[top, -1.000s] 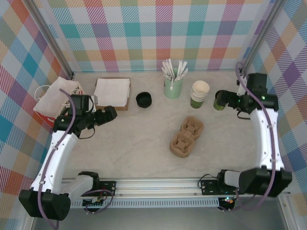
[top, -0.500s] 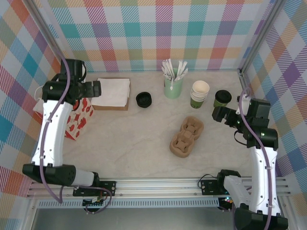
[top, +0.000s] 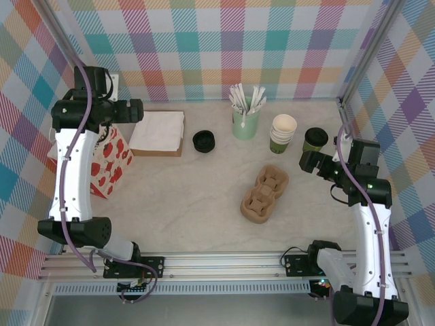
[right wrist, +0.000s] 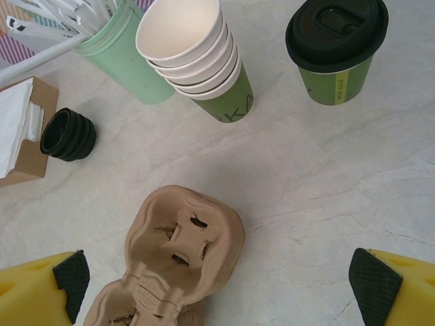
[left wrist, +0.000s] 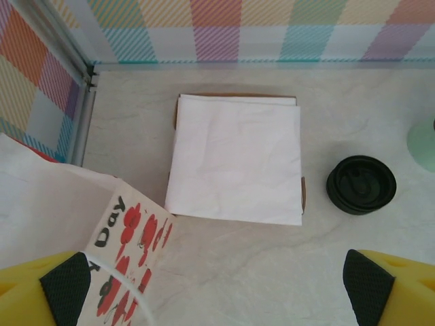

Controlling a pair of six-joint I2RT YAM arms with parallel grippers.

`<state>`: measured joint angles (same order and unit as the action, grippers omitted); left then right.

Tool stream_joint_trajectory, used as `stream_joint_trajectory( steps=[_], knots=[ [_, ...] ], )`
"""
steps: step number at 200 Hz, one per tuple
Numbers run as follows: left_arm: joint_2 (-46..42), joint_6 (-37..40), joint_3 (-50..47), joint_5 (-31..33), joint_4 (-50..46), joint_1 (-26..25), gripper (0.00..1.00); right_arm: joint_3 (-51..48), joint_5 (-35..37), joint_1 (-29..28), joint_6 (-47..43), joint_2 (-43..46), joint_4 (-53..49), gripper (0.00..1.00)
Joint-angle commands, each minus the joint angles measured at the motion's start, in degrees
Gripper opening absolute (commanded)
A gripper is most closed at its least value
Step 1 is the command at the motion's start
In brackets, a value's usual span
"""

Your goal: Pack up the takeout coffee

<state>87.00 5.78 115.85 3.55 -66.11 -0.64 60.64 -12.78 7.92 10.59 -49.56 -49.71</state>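
Right gripper [right wrist: 222, 278] released — small green paper cup with black plastic lid [right wrist: 336, 51] stands ahead, towards its right finger, apart. Wrist view resolves the cup's yellow side stripe [right wrist: 342, 83]. Left gripper [left wrist: 216, 288] released.

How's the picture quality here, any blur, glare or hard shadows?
Top view: even light, soft shadows under the cup carrier, no glare. Left wrist view: napkins crisp, the yellow tool's fingers slightly soft. Right wrist view: lidded coffee cup sharp, faint sheen on its lid.

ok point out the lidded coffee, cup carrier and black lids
lidded coffee [right wrist: 336, 27], right wrist view, black lid
cup carrier [top: 264, 195], top external view, its middle
black lids [left wrist: 361, 184], left wrist view, top lid
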Motion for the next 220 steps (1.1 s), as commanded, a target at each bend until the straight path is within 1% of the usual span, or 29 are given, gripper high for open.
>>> stream_joint_trajectory(
  steps=[1, 23, 44, 65, 96, 116, 132, 153, 182, 220],
  knots=[
    [0.9, -0.3, 2.5, -0.3, -1.3, 5.1, 0.97, -0.5, -1.9, 0.4, 0.9, 0.2, 0.9, 1.00],
    [2.2, -0.3, 0.3, -1.3, 0.1, 10.8, 0.97, -1.0, -1.8, 0.3, 0.8, 0.4, 0.8, 1.00],
    [3.3, 0.0, -1.6, -6.6, 2.0, 14.5, 0.96, -1.5, -2.1, 0.3, 0.5, 0.3, 1.2, 1.00],
    [6.1, 1.2, -2.3, -8.8, 2.4, 15.6, 0.96, -1.9, -2.2, 0.4, 0.3, 0.1, 1.4, 1.00],
    [9.7, 1.5, -5.1, -8.1, 4.3, 16.5, 0.95, -2.7, -2.7, 0.3, 0.1, 0.1, 1.7, 1.00],
    [10.8, 1.9, -6.8, -8.9, 5.4, 16.7, 0.92, -3.3, -2.5, 0.3, -0.2, 0.1, 1.7, 1.00],
    [11.1, 2.4, -8.1, -8.8, 5.8, 16.7, 0.87, -3.7, -2.6, 0.4, -0.3, 0.1, 1.8, 1.00],
    [10.6, 2.8, -9.7, -6.9, 6.6, 16.7, 0.74, -4.0, -2.8, 0.3, -0.2, 0.1, 2.0, 1.00],
    [10.1, 3.3, -9.8, -6.7, 6.7, 16.7, 0.46, -4.1, -3.2, 0.3, 0.0, -0.2, 2.3, 1.00],
    [8.7, 3.6, -9.9, -5.6, 6.4, 16.2, 0.15, -4.5, -3.7, 0.3, 0.8, -0.3, 2.9, 1.00]
  ],
)
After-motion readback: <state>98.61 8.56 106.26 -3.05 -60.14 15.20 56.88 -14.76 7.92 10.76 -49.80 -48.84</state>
